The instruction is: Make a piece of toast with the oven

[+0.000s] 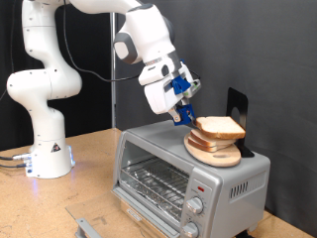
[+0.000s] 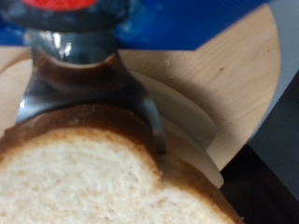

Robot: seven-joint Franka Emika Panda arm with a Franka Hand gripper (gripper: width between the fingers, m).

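The piece of toast (image 1: 220, 127) lies on top of other slices stacked on a round wooden plate (image 1: 214, 151), and the plate sits on the roof of the oven (image 1: 188, 174), towards the roof's end at the exterior view's right. The slice is pale on top with a tan-brown crust, and it covers most of the plate, whose light rim shows below it. In the wrist view the piece of toast (image 2: 84, 182) fills the lower part of the picture, with the wooden plate (image 2: 234, 84) showing behind it as a wide pale disc. The tool (image 1: 184, 115) is at the edge of the slice on the exterior view's left, its tips down at the level of the bread and plate rim. In the wrist view a dark, shiny finger (image 2: 79, 89) rests against the crust, but the second finger cannot be made out, so whether the tool is gripping the slice or merely touching it cannot be told. The oven stands on the wooden counter (image 1: 89, 159), near the counter's corner at the exterior view's bottom right; its glass door is open, folded down, the wire rack shows through the open front, and round knobs run down the front on the exterior view's right. The white robot base (image 1: 45, 149) stands on the counter at the exterior view's left, well apart from the oven.
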